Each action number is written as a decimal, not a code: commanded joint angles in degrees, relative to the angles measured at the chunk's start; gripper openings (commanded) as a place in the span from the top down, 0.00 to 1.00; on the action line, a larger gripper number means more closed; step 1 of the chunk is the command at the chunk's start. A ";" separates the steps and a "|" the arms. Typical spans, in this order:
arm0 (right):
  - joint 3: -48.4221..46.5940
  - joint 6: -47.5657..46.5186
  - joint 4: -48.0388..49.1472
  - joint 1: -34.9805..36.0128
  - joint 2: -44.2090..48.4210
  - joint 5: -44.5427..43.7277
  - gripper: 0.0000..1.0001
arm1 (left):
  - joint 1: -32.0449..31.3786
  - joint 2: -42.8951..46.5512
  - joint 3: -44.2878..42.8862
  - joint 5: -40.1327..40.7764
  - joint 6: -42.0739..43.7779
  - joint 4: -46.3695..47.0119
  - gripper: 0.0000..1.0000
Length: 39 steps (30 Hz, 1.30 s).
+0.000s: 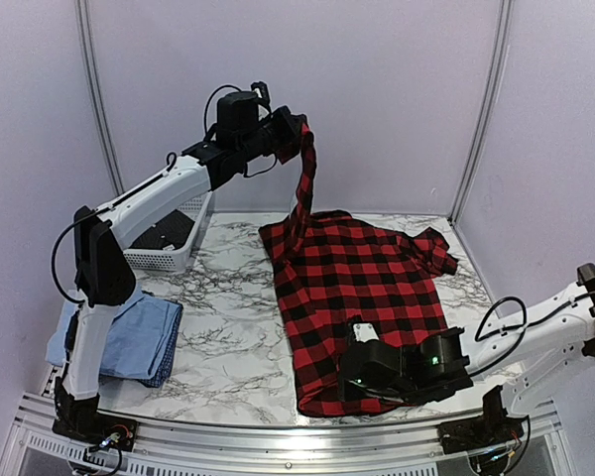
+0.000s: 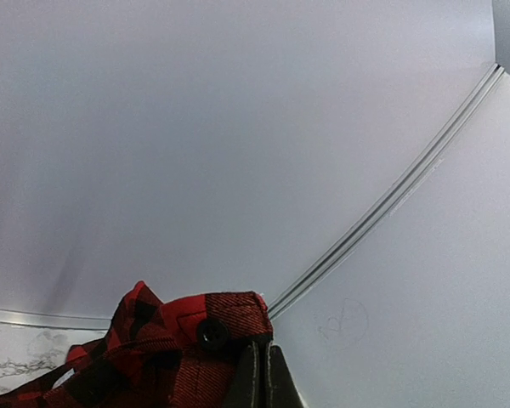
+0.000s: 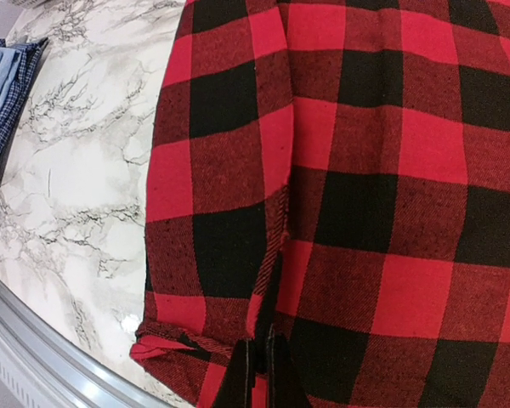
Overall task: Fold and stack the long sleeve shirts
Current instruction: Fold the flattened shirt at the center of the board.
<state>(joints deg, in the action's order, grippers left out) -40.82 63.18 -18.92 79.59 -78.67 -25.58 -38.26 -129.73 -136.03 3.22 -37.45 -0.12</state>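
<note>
The red-and-black flannel shirt (image 1: 362, 288) lies spread on the marble table. One sleeve is lifted high off the table. My left gripper (image 1: 296, 134) is raised near the back wall and is shut on that sleeve's cuff (image 2: 212, 327), by its black button. My right gripper (image 1: 352, 372) is low at the shirt's near hem, its jaws closed on a fold of the flannel (image 3: 263, 280). The light blue shirt (image 1: 129, 337) lies folded at the table's left edge, and it also shows in the right wrist view (image 3: 4, 93).
A white mesh basket (image 1: 174, 243) stands at the back left behind the blue shirt. Bare marble (image 1: 228, 307) lies between the two shirts. A metal rail (image 1: 278, 436) runs along the near edge. Walls enclose the back and sides.
</note>
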 commanded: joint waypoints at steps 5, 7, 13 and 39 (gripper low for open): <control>0.44 8.61 -4.81 4.31 0.21 -4.31 1.00 | -1.86 -2.09 -3.35 -3.03 -4.91 10.74 1.00; 0.59 9.81 -5.22 4.96 0.19 -4.76 1.00 | -2.35 -2.71 -4.52 -3.75 -5.31 11.03 1.00; 0.81 12.24 -4.99 6.22 -0.93 -5.24 1.00 | -3.63 -4.82 -5.99 -6.03 -6.37 11.99 1.00; -0.35 14.35 -8.71 6.71 -3.06 -3.18 0.78 | -4.74 -8.25 -5.28 -9.60 -8.37 13.66 1.00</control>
<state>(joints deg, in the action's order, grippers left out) -40.23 74.37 -24.97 85.67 -82.48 -27.00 -42.92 -137.95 -140.73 -4.51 -45.69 10.48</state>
